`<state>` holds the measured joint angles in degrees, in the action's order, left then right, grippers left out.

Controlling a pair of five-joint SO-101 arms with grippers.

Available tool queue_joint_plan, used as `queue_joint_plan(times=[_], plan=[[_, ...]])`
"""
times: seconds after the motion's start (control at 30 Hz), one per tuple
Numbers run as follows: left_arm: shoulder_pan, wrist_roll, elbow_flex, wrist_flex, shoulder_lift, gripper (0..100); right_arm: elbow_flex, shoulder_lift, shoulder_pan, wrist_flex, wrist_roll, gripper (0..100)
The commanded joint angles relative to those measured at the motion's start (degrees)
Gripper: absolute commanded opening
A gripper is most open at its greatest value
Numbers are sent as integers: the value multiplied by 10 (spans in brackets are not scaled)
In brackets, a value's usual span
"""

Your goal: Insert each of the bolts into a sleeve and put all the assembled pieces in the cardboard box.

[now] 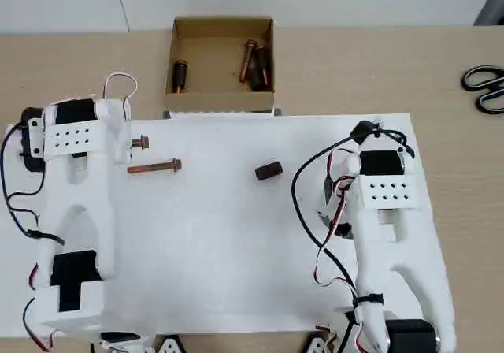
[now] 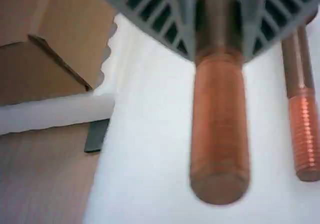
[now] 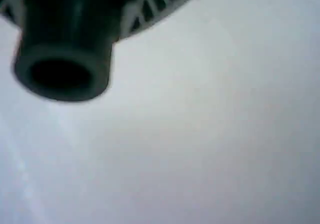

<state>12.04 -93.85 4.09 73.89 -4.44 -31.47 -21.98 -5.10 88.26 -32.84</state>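
Note:
My left gripper is shut on a copper bolt, whose threaded end sticks out over the white sheet. In the high view the bolt's head shows beside that gripper. A second bolt lies flat just beside it. My right gripper is shut on a black sleeve, bore end showing, above the sheet at the right. Another black sleeve lies loose mid-sheet. The cardboard box at the back holds assembled pieces.
A white sheet covers the wooden table. Scissors lie at the far right edge. The box corner is close to my left gripper. Cables hang beside the right arm.

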Motion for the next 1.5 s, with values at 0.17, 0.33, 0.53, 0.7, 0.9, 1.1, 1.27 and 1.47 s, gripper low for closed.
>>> queue_joint_plan(times=[0.17,0.33,0.53,0.7,0.9,1.1,1.27,1.47], plan=[[1,0,-22,-11,31,185,2,-15,3,-1,-3,3],[1,0,-22,-11,33,185,2,-15,3,-2,-3,3],[3,21,-23,-11,36,186,2,-15,3,-4,-3,3],[2,197,-32,1,36,185,2,-15,3,-5,-3,3],[4,540,-166,125,35,185,2,-15,3,-5,-2,3],[5,745,-309,267,30,185,2,-15,2,-6,-1,3],[10,918,-260,267,35,148,2,-15,2,-6,-2,3],[11,1107,-202,265,35,81,2,-15,2,-6,-3,3]])
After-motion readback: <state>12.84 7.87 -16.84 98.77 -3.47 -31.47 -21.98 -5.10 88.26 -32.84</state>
